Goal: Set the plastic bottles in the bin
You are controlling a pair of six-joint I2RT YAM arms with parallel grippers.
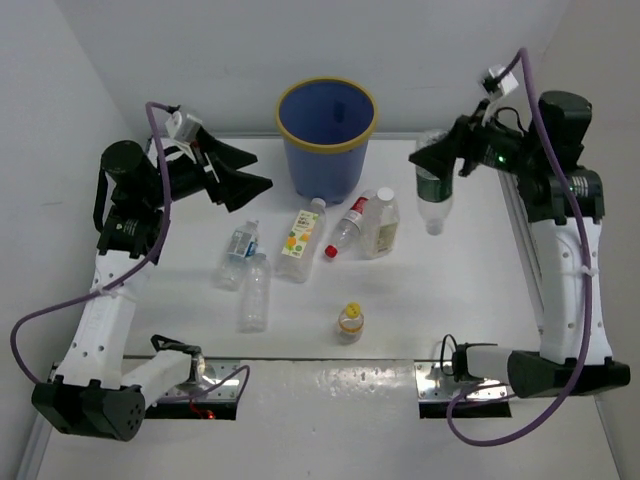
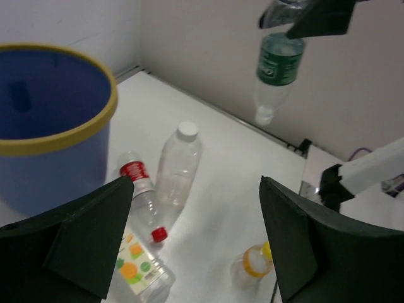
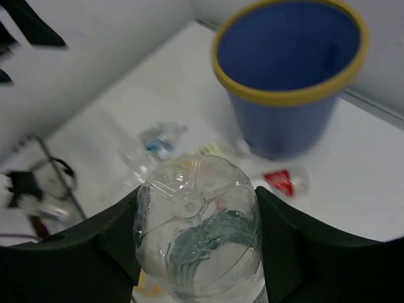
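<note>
Worktop point(image 1: 470, 300) seen from above. At left we see the left claw point(image 1: 262, 171) spread apart and empty. In the middle, six plastic bottles point(image 1: 255, 290) sit on the worktop near the blue bin point(image 1: 326, 135). At right, the right claw point(image 1: 432, 160) clamps a green-labelled bottle point(image 1: 435, 195), cap down, in the air.

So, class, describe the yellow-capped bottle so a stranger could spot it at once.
Start at the blue bin at the table's far edge and come toward the near edge, past the cluster of bottles. One small bottle sits alone, nearest that edge. Only it has a yellow cap.
</note>
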